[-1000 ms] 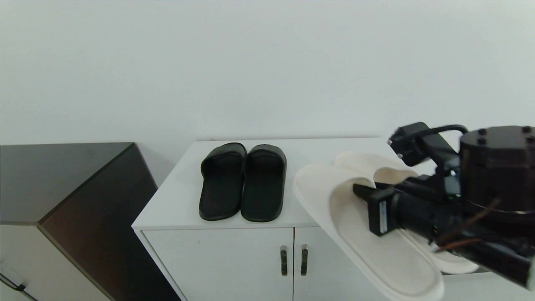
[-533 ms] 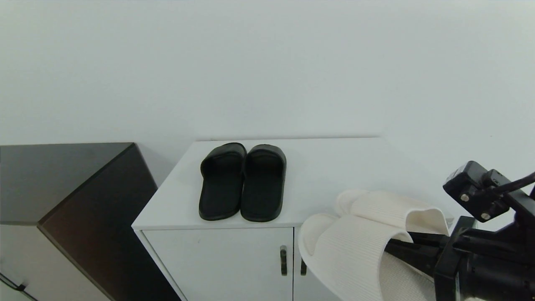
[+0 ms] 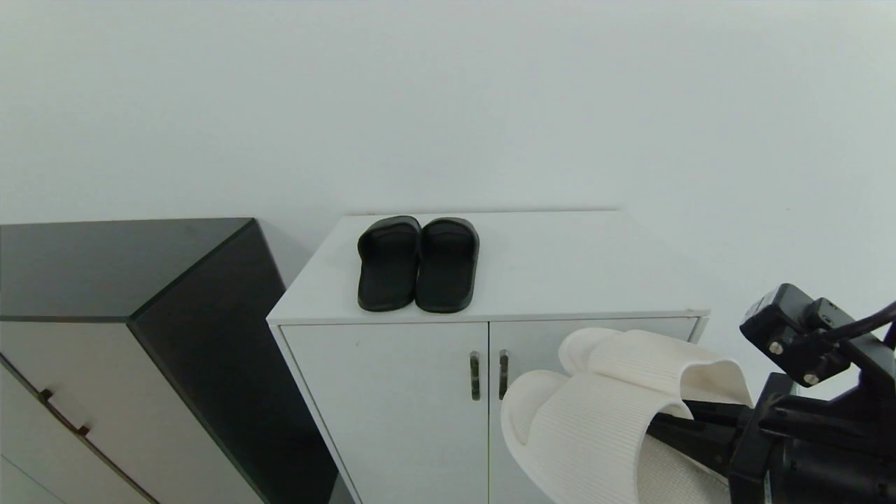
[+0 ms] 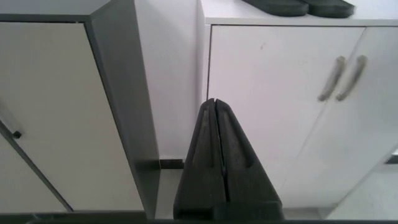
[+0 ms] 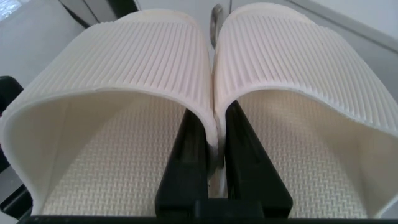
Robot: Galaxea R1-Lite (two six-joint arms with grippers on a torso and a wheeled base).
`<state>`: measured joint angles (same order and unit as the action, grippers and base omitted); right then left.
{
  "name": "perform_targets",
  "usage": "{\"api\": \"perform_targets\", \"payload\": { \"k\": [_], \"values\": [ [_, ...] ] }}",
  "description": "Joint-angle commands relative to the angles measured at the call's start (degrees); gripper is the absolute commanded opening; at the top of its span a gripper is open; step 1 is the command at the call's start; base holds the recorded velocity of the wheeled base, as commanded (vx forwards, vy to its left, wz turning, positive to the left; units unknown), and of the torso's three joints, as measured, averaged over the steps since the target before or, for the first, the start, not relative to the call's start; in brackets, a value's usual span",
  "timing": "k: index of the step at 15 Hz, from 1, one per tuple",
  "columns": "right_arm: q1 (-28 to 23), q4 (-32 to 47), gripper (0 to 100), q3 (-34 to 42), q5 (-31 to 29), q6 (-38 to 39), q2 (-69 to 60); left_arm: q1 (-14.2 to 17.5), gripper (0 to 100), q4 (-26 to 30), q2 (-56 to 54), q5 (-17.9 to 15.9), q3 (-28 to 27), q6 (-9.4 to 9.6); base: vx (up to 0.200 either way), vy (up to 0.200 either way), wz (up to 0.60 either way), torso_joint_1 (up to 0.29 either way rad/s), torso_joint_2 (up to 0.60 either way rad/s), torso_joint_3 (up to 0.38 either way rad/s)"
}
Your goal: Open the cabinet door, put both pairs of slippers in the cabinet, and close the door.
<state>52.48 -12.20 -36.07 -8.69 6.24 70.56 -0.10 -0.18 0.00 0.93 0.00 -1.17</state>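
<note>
Head view, cabinet: the white two-door cabinet [image 3: 574,266] stands against the wall with both doors shut. Its two slim metal bar handles [image 3: 474,376] sit side by side at the centre seam.
Head view, black pair: the pair of black rubber slide slippers [image 3: 418,264] rests on the cabinet top, left of its middle, the two touching each other.
Head view, cream pair: the pair of cream ribbed slippers [image 3: 602,420] hangs in the air in front of the right door, off the cabinet, carried by the right end effector [image 3: 682,428].
Head view, neighbour: a dark-sided cabinet with pale drawer fronts [image 3: 161,294] stands just beside the white one, on its left.
Left wrist view, left end effector [image 4: 215,106]: its fingers are pressed together and hold nothing. It sits low, facing the gap between the two cabinets.
Right wrist view, grip: the right end effector is narrow. One finger sits inside each cream slipper, and together they pinch the slippers' touching inner walls.
</note>
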Motion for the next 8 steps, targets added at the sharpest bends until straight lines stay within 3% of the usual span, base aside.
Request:
{"api": "perform_targets", "payload": {
  "k": [1, 8],
  "values": [
    [-0.1, -0.1, 0, 0.1, 0.9, 0.1, -0.1, 0.0, 0, 0.0, 0.1, 0.0, 0.0, -0.06, 0.0, 0.0, 0.0, 0.0, 0.0, 0.0],
    [-1.2, -0.1, 0, 1.1, 1.0, -1.1, -0.1, 0.0, 0, 0.0, 0.1, 0.0, 0.0, -0.06, 0.0, 0.0, 0.0, 0.0, 0.0, 0.0]
  ]
}}
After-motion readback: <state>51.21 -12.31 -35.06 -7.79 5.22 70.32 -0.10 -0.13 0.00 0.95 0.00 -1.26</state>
